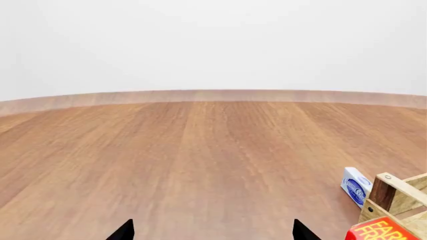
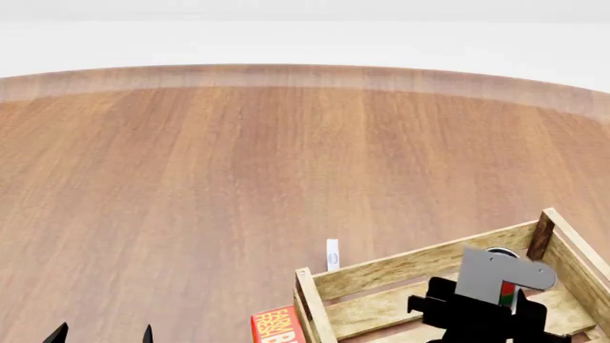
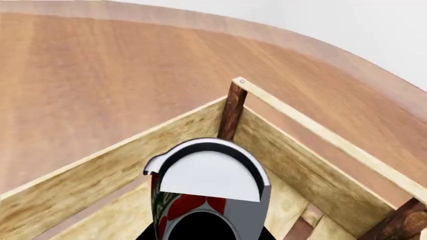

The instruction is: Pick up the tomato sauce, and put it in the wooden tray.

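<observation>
Right gripper (image 2: 496,304) clamped on tomato sauce can (image 3: 200,200) over wooden tray (image 2: 419,268) at lower right, left gripper (image 2: 103,333) fingers apart at lower left, table (image 2: 238,179) bare wood.

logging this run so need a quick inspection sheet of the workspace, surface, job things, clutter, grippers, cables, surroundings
surface: round wooden table, plain brown grain, raised pale edge at the far side
job's things: tomato sauce held inside the wooden tray, near its far right corner post; whether it touches the tray floor cannot be told
clutter: red box just outside the tray's left side; small blue-and-white box beyond the tray's far wall
grippers: right gripper over the tray, closed on the can; left gripper low over bare table, open, holding nothing
cables: nothing seen
surroundings: plain white backdrop, nothing else seen
</observation>
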You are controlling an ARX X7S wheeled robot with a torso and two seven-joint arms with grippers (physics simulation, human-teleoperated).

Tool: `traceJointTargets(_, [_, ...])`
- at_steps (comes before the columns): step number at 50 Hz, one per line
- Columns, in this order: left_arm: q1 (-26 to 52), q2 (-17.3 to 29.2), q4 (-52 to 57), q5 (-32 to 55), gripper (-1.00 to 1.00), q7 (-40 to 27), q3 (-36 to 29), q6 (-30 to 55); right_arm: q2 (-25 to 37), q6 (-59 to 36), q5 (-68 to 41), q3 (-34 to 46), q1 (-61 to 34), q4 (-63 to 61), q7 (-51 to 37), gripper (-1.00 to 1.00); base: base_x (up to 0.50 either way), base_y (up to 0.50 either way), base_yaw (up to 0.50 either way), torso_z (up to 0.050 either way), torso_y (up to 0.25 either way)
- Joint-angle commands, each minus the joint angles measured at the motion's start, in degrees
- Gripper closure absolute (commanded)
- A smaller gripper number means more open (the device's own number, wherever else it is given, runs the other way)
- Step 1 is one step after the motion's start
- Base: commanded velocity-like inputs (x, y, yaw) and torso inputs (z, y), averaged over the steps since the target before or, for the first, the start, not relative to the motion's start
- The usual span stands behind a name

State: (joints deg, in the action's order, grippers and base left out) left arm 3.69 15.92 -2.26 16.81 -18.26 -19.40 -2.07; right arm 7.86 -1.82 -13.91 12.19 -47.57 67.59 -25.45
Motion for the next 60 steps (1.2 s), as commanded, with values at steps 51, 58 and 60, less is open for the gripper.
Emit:
traceJointTargets(51, [-0.04, -0.18, 0.3, 0.05, -1.0, -0.04, -0.1, -0.25, -2.66, 2.51, 13.43, -15.17, -0.29, 7.39, 5.47, -1.0, 0.0, 0.0, 0.0, 0.0, 0.0])
traceJointTargets(58, [0.06, -0.1, 0.13, 0.15, -1.0, -0.05, -0.24, -0.32, -2.64, 2.47, 13.59, -15.27, -0.36, 7.39, 5.53, -1.0, 0.0, 0.0, 0.0, 0.0, 0.0])
traceJointTargets(60, [0.14, -0.1, -0.11, 0.17, -1.0, 0.0, -0.26, -0.47, -2.61, 2.45, 13.59, -15.34, -0.42, 7.39, 5.55, -1.0, 0.0, 0.0, 0.0, 0.0, 0.0])
